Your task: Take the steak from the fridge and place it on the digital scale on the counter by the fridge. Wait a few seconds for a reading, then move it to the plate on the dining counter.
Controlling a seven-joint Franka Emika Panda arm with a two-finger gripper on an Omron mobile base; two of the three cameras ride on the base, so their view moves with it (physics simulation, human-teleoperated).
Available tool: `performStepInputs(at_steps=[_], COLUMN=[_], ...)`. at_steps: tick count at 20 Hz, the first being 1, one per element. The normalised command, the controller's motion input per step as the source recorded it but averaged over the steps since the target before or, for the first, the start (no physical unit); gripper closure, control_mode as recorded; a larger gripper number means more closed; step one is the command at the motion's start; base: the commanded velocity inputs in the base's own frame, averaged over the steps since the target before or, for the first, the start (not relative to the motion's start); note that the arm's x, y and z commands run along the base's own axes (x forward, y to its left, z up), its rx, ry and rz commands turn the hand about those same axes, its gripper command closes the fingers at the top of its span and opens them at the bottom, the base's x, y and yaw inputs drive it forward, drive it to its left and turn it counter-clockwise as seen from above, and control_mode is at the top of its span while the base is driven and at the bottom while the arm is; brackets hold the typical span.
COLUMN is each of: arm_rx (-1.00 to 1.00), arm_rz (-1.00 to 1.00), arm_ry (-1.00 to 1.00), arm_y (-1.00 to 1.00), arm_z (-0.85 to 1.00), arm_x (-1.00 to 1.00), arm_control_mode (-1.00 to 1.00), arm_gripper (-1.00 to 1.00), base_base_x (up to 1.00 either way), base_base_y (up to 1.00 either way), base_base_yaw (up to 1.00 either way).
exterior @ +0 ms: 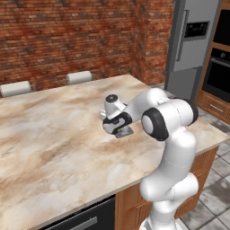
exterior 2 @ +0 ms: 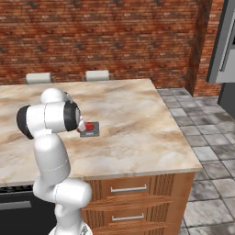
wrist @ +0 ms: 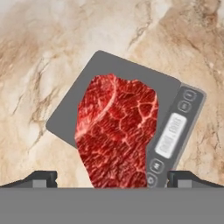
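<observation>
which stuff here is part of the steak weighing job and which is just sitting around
Part of the job:
- steak, lying on the digital scale
- counter under the scale
- fridge
- gripper, open above the steak

Just around:
- oven
- two chairs behind the counter
- brick wall

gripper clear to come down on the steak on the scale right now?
Probably yes. The gripper hangs over the steak with jaws open, a fingertip showing on either side of the meat. The steak lies flat on the digital scale on the counter, with nothing between it and the fingers.
</observation>
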Motion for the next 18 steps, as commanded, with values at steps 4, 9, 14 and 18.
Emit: performStepInputs(at_steps=[4,9,14,18], arm_rx=[-0.02,-0.01,0.00,0.00], arm_rz=[0.00,0.00,0.00,0.00], arm_ry=[0.03,0.01,0.02,0.06], arm_y=[0.00,0.00,0.00,0.00], arm_z=[-0.23,-0.12,-0.05,-0.11], arm_x=[0.00,0.03,0.17,0.28], arm_control_mode=[-1.00,-1.00,-1.00,-1.00], arm_gripper=[-1.00,-1.00,-1.00,-1.00], base_base_x=[0.00,0.00,0.00,0.00], base_base_y=[0.00,0.00,0.00,0.00], base_base_yaw=[0.00,0.00,0.00,0.00])
